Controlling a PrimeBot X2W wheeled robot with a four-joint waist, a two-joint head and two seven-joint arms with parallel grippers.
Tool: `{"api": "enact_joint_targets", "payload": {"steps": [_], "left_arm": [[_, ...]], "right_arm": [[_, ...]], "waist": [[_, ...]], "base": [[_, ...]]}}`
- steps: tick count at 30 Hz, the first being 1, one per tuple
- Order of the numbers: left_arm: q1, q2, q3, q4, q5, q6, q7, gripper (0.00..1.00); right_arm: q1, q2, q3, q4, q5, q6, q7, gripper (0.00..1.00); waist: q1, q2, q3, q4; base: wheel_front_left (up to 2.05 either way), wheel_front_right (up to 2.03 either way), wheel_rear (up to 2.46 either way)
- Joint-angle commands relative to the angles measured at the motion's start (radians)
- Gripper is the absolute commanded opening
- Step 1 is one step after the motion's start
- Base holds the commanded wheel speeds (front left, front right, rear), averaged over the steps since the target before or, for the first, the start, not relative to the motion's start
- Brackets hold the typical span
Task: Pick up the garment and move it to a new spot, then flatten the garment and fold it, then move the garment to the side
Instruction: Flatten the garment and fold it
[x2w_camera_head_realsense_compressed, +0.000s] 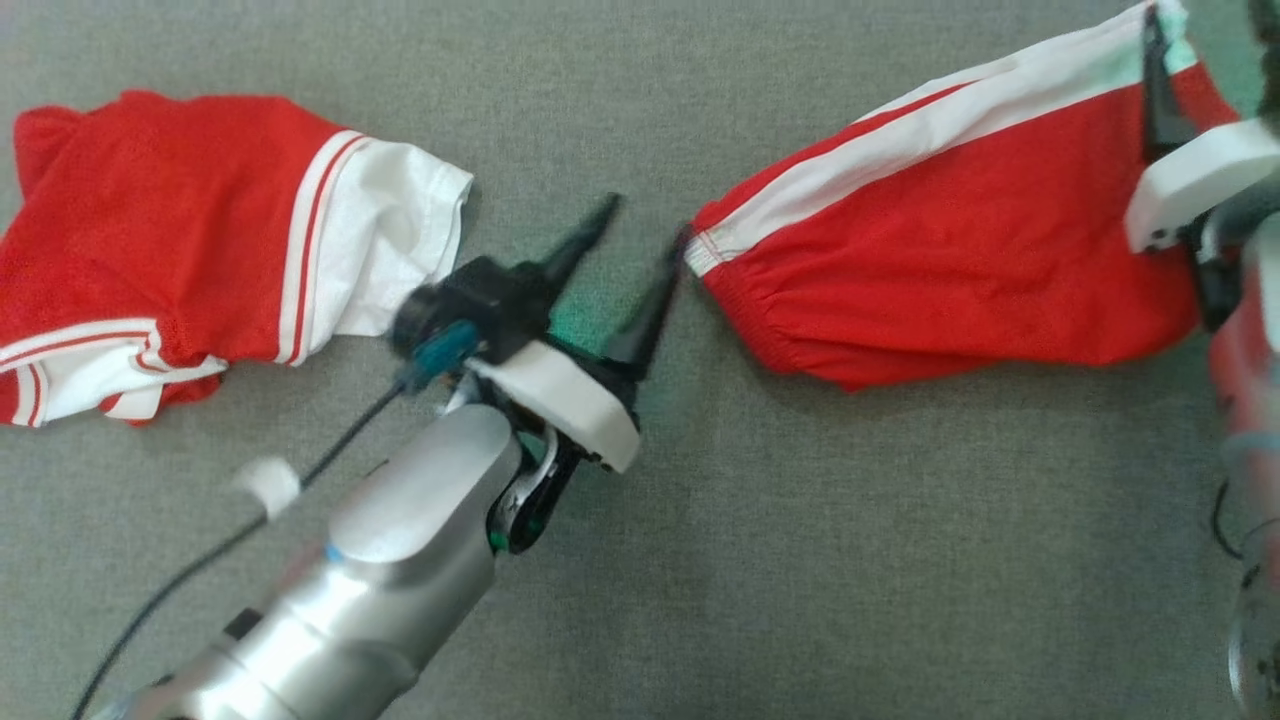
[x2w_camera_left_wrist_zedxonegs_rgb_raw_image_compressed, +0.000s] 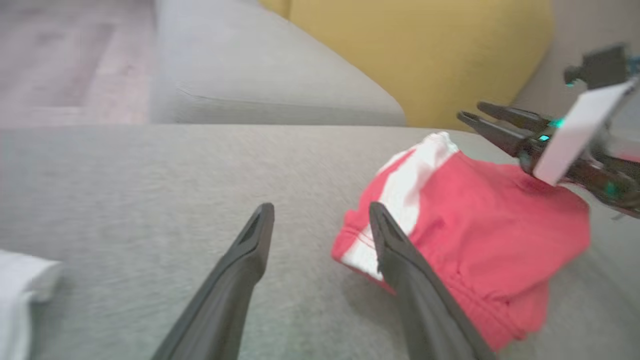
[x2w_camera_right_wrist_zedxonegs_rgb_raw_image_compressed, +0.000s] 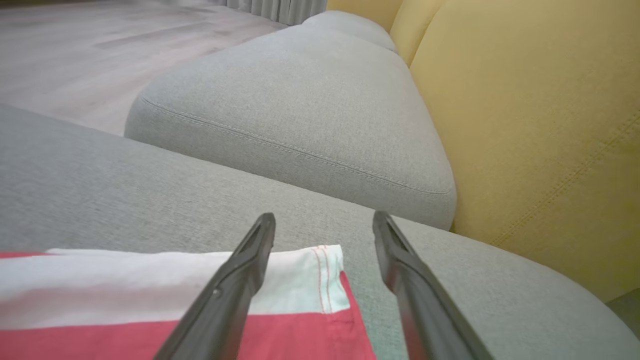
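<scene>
Red shorts (x2w_camera_head_realsense_compressed: 950, 230) lie right of centre on a grey sofa (x2w_camera_head_realsense_compressed: 800, 550). The left gripper (x2w_camera_head_realsense_compressed: 647, 222), jaws wide and empty, sits beside their hem. The right gripper (x2w_camera_right_wrist_zedxonegs_rgb_raw_image_compressed: 325, 216), jaws wide and empty, is at their white-striped far corner. A red jersey (x2w_camera_head_realsense_compressed: 150, 230) lies well apart, left.

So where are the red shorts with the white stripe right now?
The red shorts lie at the right of the head view on the grey cushion, one end at the fingertips of the open left gripper, the other end by the right gripper.
</scene>
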Motion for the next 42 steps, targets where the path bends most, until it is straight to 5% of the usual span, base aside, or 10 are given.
{"api": "enact_joint_targets", "payload": {"steps": [1, 6, 14, 19, 20, 21, 22, 23, 31, 42], "left_arm": [[0.016, 0.011, 0.043, -0.02, 0.031, 0.039, -0.032, 1.0], [0.113, 0.011, 0.148, -0.151, 0.226, 0.207, -0.057, 1.0], [0.344, -0.012, 0.323, -0.419, 0.451, 0.302, -0.057, 1.0], [0.456, -0.037, 0.395, -0.513, 0.528, 0.308, -0.057, 1.0], [0.474, -0.044, 0.406, -0.523, 0.536, 0.306, -0.057, 1.0], [0.488, -0.049, 0.417, -0.531, 0.542, 0.303, -0.058, 1.0], [0.499, -0.054, 0.426, -0.536, 0.55, 0.297, -0.058, 1.0], [0.508, -0.058, 0.434, -0.538, 0.557, 0.291, -0.058, 1.0], [0.549, -0.084, 0.506, -0.543, 0.597, 0.262, -0.058, 1.0], [0.586, -0.079, 0.579, -0.518, 0.647, 0.217, -0.058, 1.0]], "right_arm": [[0.012, -0.002, 0.036, -0.008, 0.04, -0.001, -0.012, 1.0], [0.04, -0.078, 0.101, 0.042, 0.208, -0.001, -0.013, 1.0], [0.1, -0.201, 0.194, 0.116, 0.445, -0.001, 0.095, 1.0], [0.161, -0.268, 0.286, 0.102, 0.612, -0.001, 0.237, 1.0], [0.171, -0.281, 0.297, 0.094, 0.646, -0.001, 0.261, 0.9], [0.181, -0.291, 0.306, 0.086, 0.679, -0.001, 0.283, 0.44], [0.189, -0.297, 0.313, 0.076, 0.711, -0.001, 0.303, 0.14], [0.198, -0.301, 0.318, 0.066, 0.744, -0.001, 0.319, 0.0], [0.249, -0.325, 0.363, 0.011, 0.84, -0.001, 0.29, 0.0], [0.254, -0.353, 0.316, 0.097, 0.751, -0.001, 0.12, 0.0]], "waist": [[0.0, 0.0, -0.019, -0.003], [0.0, 0.0, -0.044, 0.019], [0.0, 0.0, -0.068, 0.086], [0.0, 0.0, -0.078, 0.122], [0.0, 0.0, -0.079, 0.126], [0.0, 0.0, -0.081, 0.129], [0.0, 0.0, -0.082, 0.13], [0.0, 0.0, -0.085, 0.13], [0.0, 0.0, -0.115, 0.064], [0.0, 0.0, -0.166, -0.051]], "base": [[0.0, 0.0, 0.0], [0.0, 0.0, 0.0], [0.0, 0.0, 0.0], [0.0, 0.0, 0.0], [0.0, 0.0, 0.0], [0.0, 0.0, 0.0], [0.0, 0.0, 0.0], [0.0, 0.0, 0.0], [0.0, 0.0, 0.0], [0.0, 0.0, 0.0]]}}
